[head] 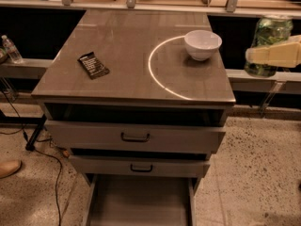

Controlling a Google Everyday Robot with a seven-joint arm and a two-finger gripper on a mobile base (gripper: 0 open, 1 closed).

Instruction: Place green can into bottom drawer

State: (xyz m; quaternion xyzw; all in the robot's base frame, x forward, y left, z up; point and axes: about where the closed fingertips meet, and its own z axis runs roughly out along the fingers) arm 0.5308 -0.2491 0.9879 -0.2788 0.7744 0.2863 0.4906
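**Green can held in the air to the right of the cabinet**

The green can (270, 34) is upright, off the right side of the cabinet top (127, 41), past its edge, with nothing under it. The gripper (263, 54) comes in from the right frame edge and is clamped on the can. One cream finger (277, 54) crosses the can's front at mid-height; the other finger is hidden behind the can. The can sits roughly level with the white bowl (202, 44), which stands near the right rear of the top, well apart from can and gripper.

The bottom drawer (141, 201) is pulled out furthest, low in frame, with its grey floor bare. It is well below and to the left of the can. The two upper drawers (135, 136) are each pulled out a little.

A dark packet (93, 65) lies flat on the left part of the top. A water bottle (11, 49) stands at far left, off the cabinet. A shoe (8, 167) is on the floor at lower left.
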